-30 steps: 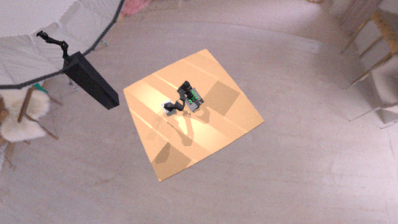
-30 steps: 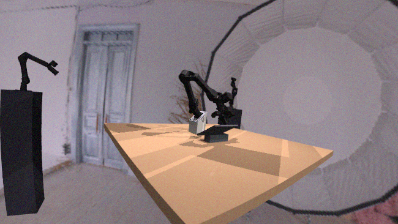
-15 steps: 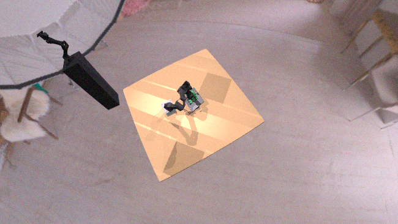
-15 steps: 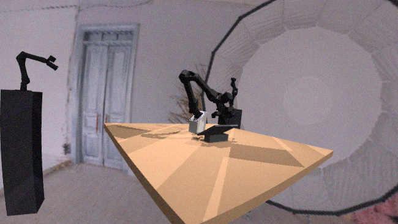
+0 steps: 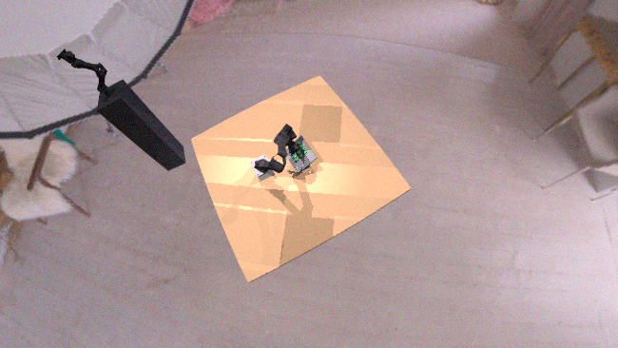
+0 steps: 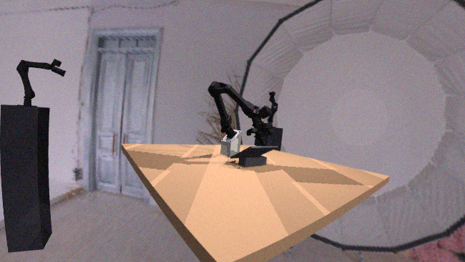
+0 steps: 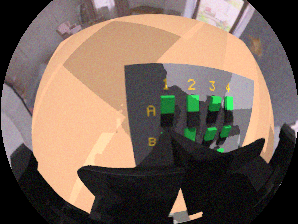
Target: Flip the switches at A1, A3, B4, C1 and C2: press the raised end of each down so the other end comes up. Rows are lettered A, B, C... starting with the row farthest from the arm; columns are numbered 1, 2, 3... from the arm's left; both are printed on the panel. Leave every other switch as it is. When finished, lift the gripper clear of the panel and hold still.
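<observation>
The switch panel (image 5: 311, 155) (image 6: 250, 152) (image 7: 142, 95) is a grey tilted plate with green and dark rocker switches. In the wrist view, A1 (image 7: 167, 104), A2 (image 7: 193, 103), A3 (image 7: 215, 103) and A4 (image 7: 228, 103) show green far halves and dark near halves. B2 (image 7: 190, 134), B3 (image 7: 210, 133) and B4 (image 7: 225, 131) show green faces. My gripper (image 7: 166, 135) is shut and empty, low over the panel's nearer rows. It hides most of B1 and nearly all of row C. I cannot tell whether it touches a switch.
The arm stands on a white-grey box (image 5: 254, 164) (image 6: 226, 148) beside the panel, on the wooden table (image 5: 366, 176) (image 6: 232, 215). A second arm stands on a black pedestal (image 5: 143, 128) (image 6: 25, 179) away from the table. Shadows cross the panel.
</observation>
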You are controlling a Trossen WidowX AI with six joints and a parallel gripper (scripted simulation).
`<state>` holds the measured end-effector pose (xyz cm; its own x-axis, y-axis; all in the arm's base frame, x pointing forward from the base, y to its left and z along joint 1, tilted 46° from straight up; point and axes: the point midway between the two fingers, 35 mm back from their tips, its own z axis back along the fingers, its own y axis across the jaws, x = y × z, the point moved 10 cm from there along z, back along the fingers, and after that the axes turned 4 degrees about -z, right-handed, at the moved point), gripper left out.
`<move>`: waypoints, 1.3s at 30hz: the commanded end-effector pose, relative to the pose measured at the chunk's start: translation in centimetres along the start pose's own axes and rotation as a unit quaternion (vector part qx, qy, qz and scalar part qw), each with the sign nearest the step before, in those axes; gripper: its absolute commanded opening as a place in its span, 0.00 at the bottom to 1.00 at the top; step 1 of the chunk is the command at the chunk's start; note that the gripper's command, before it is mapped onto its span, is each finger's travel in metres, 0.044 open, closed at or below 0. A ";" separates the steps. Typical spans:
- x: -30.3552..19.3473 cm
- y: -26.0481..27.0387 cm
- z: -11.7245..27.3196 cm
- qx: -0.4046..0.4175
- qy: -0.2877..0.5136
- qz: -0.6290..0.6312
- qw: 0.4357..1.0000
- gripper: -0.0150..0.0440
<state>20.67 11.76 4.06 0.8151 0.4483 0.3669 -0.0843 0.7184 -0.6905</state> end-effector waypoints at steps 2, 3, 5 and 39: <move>0.5 -0.1 4.4 -0.001 -0.003 -0.006 1.000 0.25; 0.5 -0.1 4.6 -0.001 -0.002 -0.006 1.000 0.25; 0.5 -0.1 4.6 -0.001 -0.002 -0.006 1.000 0.25; 3.1 -6.0 -0.5 -0.004 0.010 -0.005 1.000 0.25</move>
<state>23.85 8.78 9.28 0.8266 0.4259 0.3678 -0.0616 0.7181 -0.6932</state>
